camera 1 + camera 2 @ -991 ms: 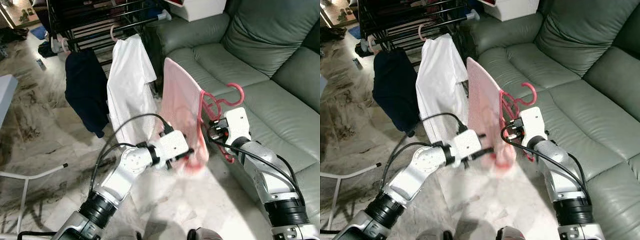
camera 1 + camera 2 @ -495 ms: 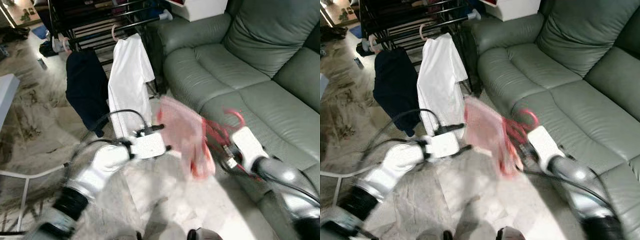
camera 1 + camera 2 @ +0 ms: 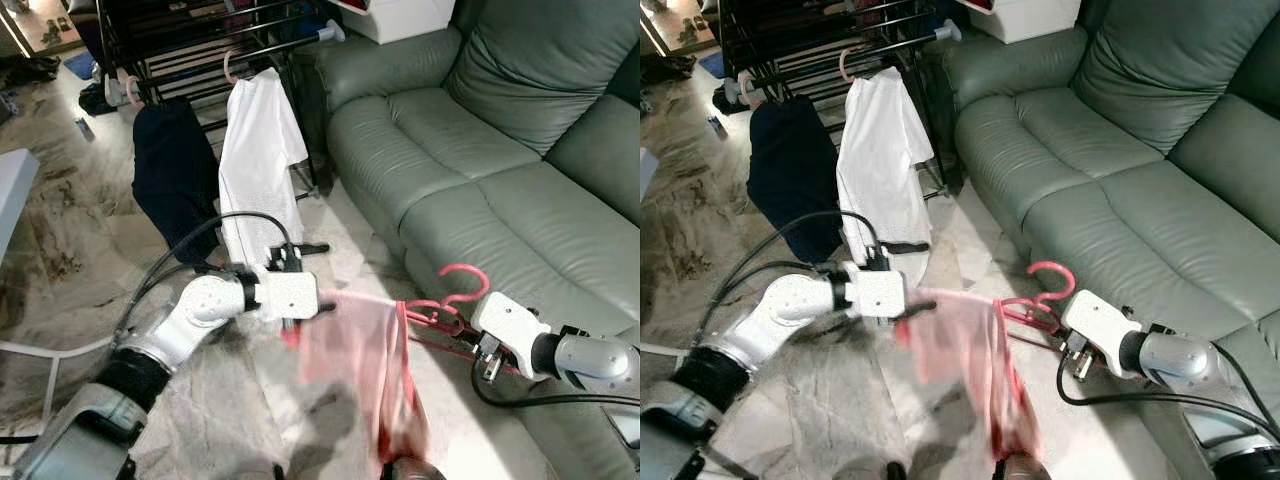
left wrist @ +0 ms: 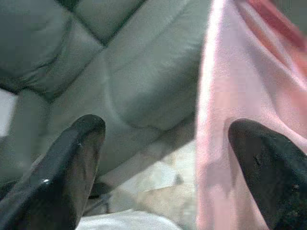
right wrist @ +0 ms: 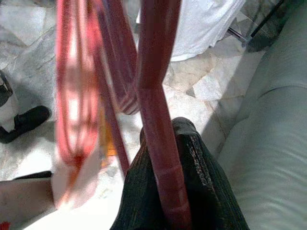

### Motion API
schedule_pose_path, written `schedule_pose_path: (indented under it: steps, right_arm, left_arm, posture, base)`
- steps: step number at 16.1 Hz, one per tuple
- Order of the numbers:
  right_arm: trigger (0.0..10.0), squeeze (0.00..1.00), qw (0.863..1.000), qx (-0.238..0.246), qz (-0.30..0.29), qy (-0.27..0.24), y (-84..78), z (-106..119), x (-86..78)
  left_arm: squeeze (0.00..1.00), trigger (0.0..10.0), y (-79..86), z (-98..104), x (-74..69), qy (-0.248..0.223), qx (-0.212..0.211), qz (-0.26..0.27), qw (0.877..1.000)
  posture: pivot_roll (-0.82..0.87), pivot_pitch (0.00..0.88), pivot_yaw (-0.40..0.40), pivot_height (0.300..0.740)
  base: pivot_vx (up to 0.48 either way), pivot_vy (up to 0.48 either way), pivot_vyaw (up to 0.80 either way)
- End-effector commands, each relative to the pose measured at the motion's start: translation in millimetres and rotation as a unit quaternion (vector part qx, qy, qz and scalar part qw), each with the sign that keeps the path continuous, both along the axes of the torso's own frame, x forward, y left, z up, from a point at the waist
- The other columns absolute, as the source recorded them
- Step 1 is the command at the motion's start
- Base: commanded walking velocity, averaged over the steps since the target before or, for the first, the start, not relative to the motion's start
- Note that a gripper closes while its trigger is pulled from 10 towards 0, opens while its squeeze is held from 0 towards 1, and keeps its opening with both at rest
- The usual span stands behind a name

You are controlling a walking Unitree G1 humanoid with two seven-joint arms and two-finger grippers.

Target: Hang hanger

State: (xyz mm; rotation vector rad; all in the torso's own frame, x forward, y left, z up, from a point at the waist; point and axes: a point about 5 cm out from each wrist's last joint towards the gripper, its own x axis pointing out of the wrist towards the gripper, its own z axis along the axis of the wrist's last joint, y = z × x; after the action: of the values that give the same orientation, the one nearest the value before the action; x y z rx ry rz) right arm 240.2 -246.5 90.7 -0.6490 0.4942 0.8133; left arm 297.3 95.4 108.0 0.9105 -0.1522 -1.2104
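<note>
While the right gripper [image 5: 168, 191] holds low in front of the sofa [image 3: 480, 150], its black fingers are closed on a bar of the pink hanger [image 3: 440, 300]. The hanger's hook curls upward just beside the sofa's front edge. A pink garment [image 3: 365, 370] hangs from the hanger, sagging down toward the marble floor [image 3: 60, 250] (its lower part is motion-blurred).

The left gripper [image 4: 168, 158] is at the garment's upper left edge. Its two fingers stand wide apart. One finger [image 4: 259, 163] lies against the pink cloth, the other [image 4: 67, 163] is clear of it with sofa and floor showing between them. It clamps nothing.

Behind the arms, a black rack [image 3: 200, 40] stands at the sofa's end. A white shirt [image 3: 258, 160] hangs from it on a pink hook, and a dark garment [image 3: 175, 175] hangs just beside it, further to the robot's left. The pink hanger is well apart from the rack, down between the two grippers.

A white table edge [image 3: 12, 190] shows at far left, with a thin white leg [image 3: 60, 350] below it.
</note>
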Motion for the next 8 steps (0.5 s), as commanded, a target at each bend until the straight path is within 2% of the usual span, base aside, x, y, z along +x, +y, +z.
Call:
schedule_pose_path:
  steps: [1, 2, 4, 8]
  right_arm:
    - [10.0, 0.0, 0.999, -0.01, 0.027, -0.014, 4.2, 5, 3.2]
    - [10.0, 0.0, 0.999, -0.018, 0.033, -0.022, 4.4, 6, 4.9]
    - [10.0, 0.0, 0.997, -0.028, 0.048, -0.048, 9.1, 10, 8.7]
    - [10.0, 0.0, 0.995, -0.037, 0.053, -0.071, 13.0, 7, 8.8]
  left_arm:
    - [0.0, 4.3, 0.9, 1, 2.5, 0.003, 0.014, -0.012, 1.0]
    - [0.0, 0.0, -0.2, 0, 3.3, 0.007, 0.023, -0.019, 1.0]
    - [0.0, 0.0, 2.3, -6, 9.5, 0.022, 0.05, -0.022, 0.998]
    - [0.0, 0.0, -3.7, -5, 21.0, 0.032, 0.064, -0.013, 0.997]
  posture:
    - [-0.08, 0.043, 0.094, 0.74]
    - [-0.08, 0.042, 0.096, 0.74]
    - [-0.08, 0.04, 0.099, 0.74]
    - [-0.09, 0.035, 0.091, 0.74]
  base:
    - [0.0, 0.0, 0.0]
    - [0.0, 0.0, 0.0]
    - [0.0, 0.0, 0.0]
    - [0.0, 0.0, 0.0]
